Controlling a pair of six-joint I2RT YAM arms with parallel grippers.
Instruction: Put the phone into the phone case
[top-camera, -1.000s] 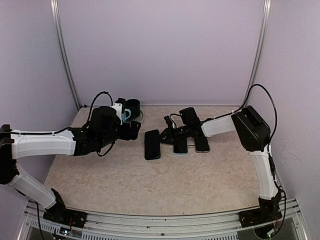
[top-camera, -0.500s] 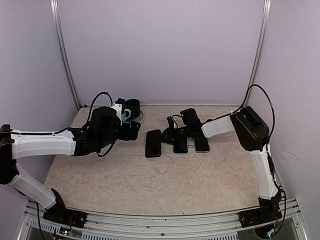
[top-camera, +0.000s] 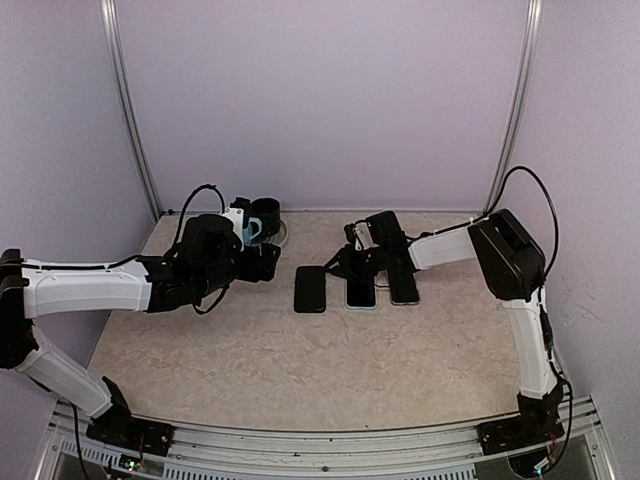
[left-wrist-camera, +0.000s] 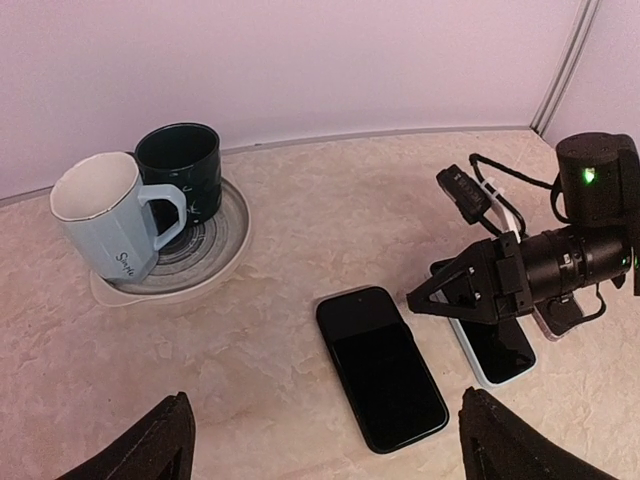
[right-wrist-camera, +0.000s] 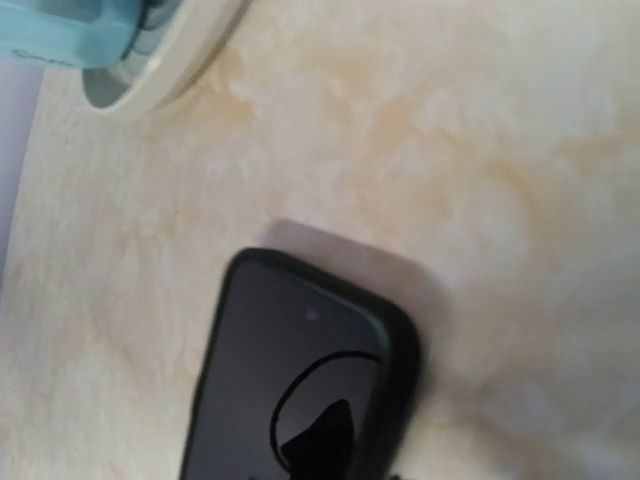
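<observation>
Right gripper (left-wrist-camera: 432, 298) hangs over the pale-edged black slab phone (left-wrist-camera: 492, 352), right of centre, and I cannot tell its gap. The left gripper (left-wrist-camera: 335, 445) is spread wide, empty. The phone looks rigid, glossy and slippery, so pinch its long edges. Black rimmed phone case (left-wrist-camera: 385, 368) lies just beside.

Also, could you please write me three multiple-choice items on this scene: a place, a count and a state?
1. Where does the pale blue mug stand? A on a round plate; B on the bare table; C on a shelf.
2. How many mugs are there? A one; B two; C four.
3. The left gripper is: A shut on a mug; B open and empty; C shut on a phone.
Answers: 1 A, it sits on the plate; 2 B, pale blue mug and dark mug; 3 B, fingertips far apart.
</observation>
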